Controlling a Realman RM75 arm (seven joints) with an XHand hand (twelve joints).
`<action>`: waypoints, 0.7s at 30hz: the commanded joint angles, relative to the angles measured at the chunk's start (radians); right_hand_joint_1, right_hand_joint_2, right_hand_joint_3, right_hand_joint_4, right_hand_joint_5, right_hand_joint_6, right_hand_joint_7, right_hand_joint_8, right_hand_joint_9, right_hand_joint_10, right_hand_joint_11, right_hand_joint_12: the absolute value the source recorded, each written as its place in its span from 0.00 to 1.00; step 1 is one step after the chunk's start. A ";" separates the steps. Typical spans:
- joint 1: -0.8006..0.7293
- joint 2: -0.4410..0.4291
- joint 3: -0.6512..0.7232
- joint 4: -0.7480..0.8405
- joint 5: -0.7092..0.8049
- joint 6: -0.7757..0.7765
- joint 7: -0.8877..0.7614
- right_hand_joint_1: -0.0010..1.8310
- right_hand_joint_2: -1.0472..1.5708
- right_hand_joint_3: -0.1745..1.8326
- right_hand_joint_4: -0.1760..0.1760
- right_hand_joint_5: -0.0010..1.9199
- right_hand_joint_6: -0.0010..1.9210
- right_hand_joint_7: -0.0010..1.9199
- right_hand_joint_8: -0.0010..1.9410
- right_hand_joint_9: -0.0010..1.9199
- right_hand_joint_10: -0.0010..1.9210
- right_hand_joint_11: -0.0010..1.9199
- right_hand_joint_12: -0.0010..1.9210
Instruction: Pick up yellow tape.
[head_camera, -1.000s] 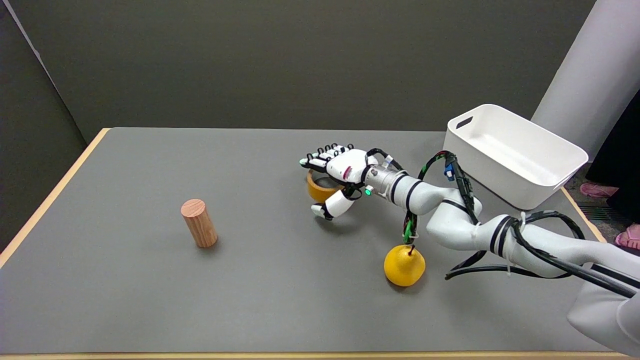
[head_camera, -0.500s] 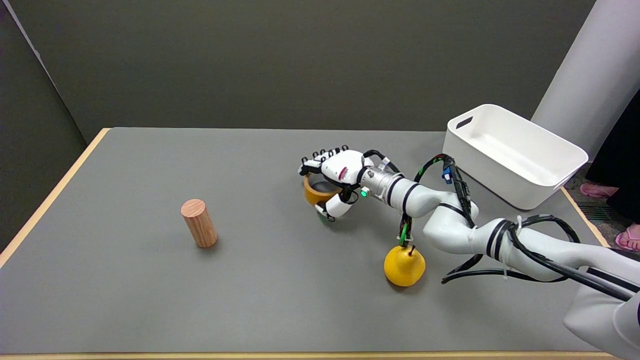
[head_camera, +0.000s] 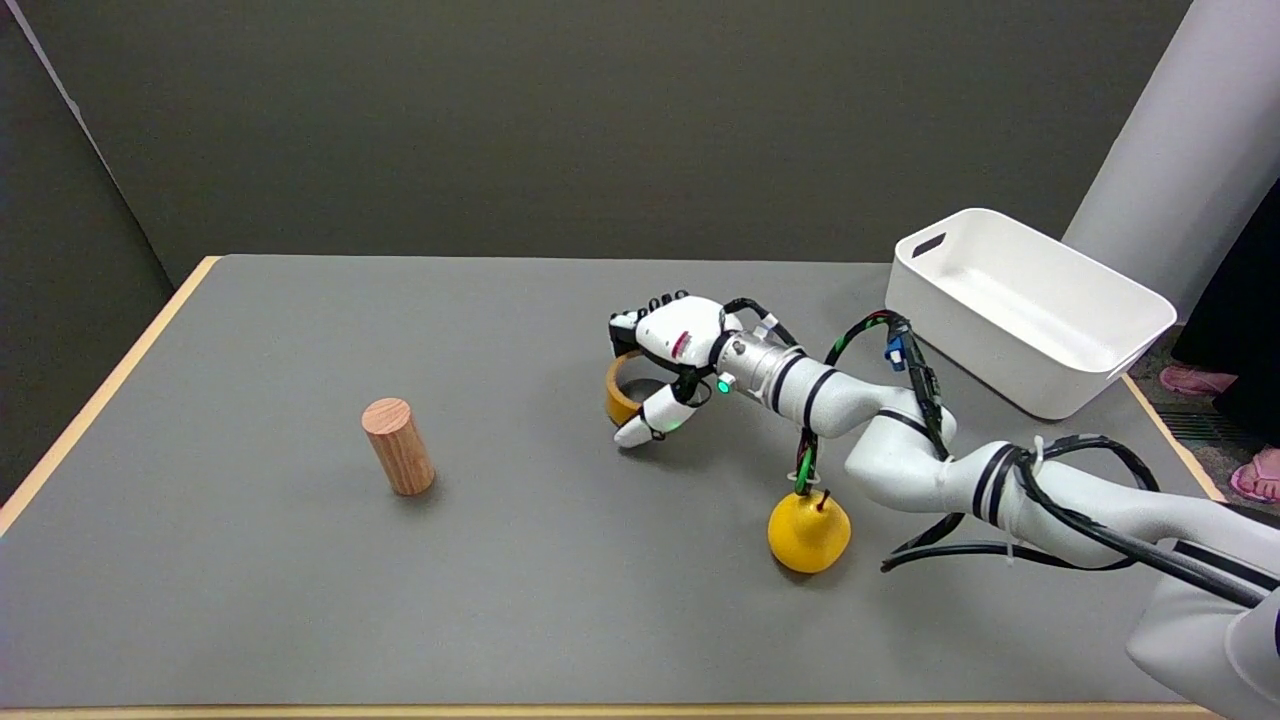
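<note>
Head view: your right hand (head_camera: 668, 362) curls around the yellow tape (head_camera: 620, 392); white bin (head_camera: 1030, 310) at its 3 o'clock holds nothing.

Right black-and-white hand (head_camera: 668, 362): fingers now curl down behind the yellow tape roll (head_camera: 620, 393), thumb closing in at its near side, where a second ago they were spread above it. Tape roll: shifted slightly left on the table.

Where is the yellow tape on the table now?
In the head view the yellow tape sits on the grey table right of centre, under the right hand, above-left of the yellow pear.
</note>
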 joint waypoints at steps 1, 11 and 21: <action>-0.015 0.026 0.097 0.071 -0.008 0.052 -0.007 0.63 0.85 0.21 0.13 0.32 0.81 0.37 0.78 0.43 0.66 0.45 0.91; -0.058 0.069 0.465 0.203 -0.007 0.074 -0.335 0.63 0.82 0.26 0.35 0.31 0.81 0.43 0.73 0.44 0.67 0.46 0.94; -0.081 0.104 0.900 0.148 0.186 0.025 -0.687 0.63 0.82 0.26 0.34 0.31 0.80 0.44 0.73 0.45 0.66 0.46 0.93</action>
